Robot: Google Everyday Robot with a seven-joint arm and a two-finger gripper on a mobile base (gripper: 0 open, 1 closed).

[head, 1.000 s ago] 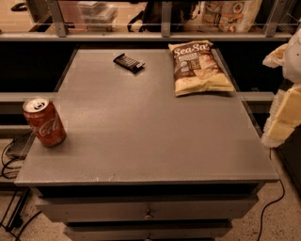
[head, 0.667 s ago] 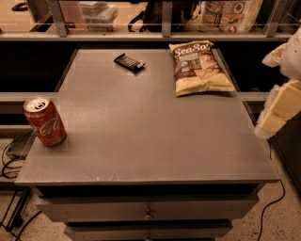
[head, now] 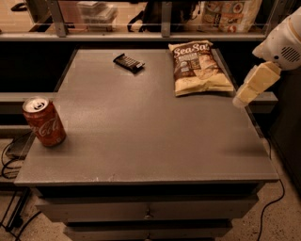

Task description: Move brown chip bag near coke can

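The brown chip bag (head: 198, 68), pale yellow and dark brown with white "Sea Salt" lettering, lies flat at the far right of the grey table (head: 141, 127). The coke can (head: 43, 121), red with a silver top, stands upright near the table's left edge. My gripper (head: 254, 84), cream-coloured, hangs in the air at the right edge of the table. It is just right of the bag's near corner and above the table, touching nothing.
A small dark candy bar wrapper (head: 128, 62) lies at the far middle of the table. A shelf rail with boxes and bags (head: 225, 12) runs behind. Drawers (head: 148, 212) sit under the tabletop. Cables (head: 9, 160) lie on the floor at left.
My gripper has come down a little and moved back and a little left along the table's right edge, closer to the chip bag. The bag, can and wrapper have not moved.
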